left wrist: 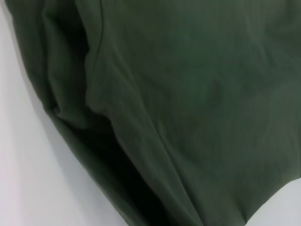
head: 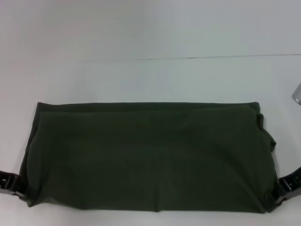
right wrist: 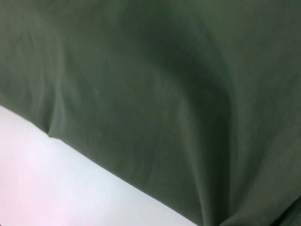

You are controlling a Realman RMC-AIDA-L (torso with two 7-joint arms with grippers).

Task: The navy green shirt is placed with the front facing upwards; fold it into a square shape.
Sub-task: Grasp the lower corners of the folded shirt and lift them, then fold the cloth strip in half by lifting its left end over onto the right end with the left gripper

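Left hand (head: 19,187) and right hand (head: 278,192) are holding the navy green shirt's (head: 150,157) near corners. Uneven lifting is risking a skewed fold

The navy green shirt (head: 148,157) lies flat on a white top. It is dark olive green and plain, with no letters or collar to see. It is folded into a long, wide band that runs from 9 o'clock to 3 o'clock. Its far edge, toward 12 o'clock, is straight. Its near edge, toward 6 o'clock, sits close to the bottom of the head view. The end at 3 o'clock is bunched and lumpy. Up close the shirt (left wrist: 188,108) shows soft folds and layers, and the cloth (right wrist: 150,94) has gentle wrinkles.
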